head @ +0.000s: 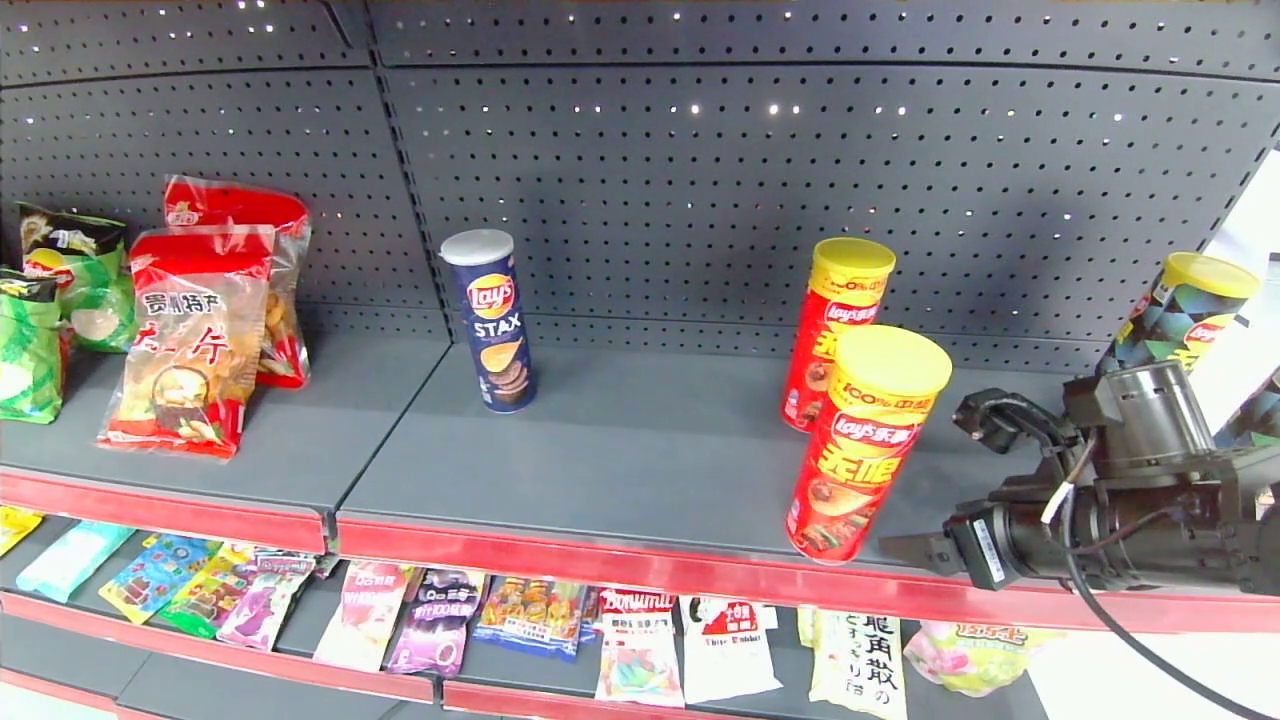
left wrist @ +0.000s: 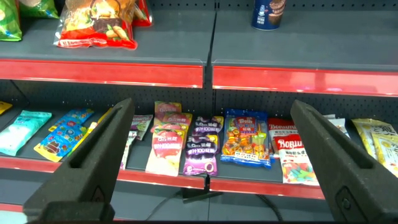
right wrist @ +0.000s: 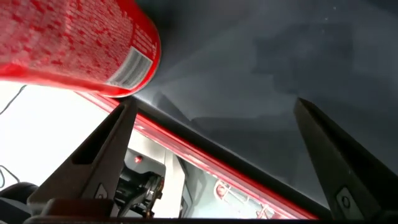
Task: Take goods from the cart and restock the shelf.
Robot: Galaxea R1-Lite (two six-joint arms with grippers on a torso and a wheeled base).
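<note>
Here we have the nearer red can standing upright at the front edge of the shelf, right jaws spread wide just beside it, left jaws likewise released.

Right arm black w/ silver cyl. section, black cables, white tag; left gripper has 2 matte-black wedge fingers.

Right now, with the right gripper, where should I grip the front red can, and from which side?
Take the front red can around its mid-body, below the yellow lid, probably coming level from the aisle side. It stands upright at the shelf edge with the second red can close behind; the open right gripper sits low by its base.
</note>
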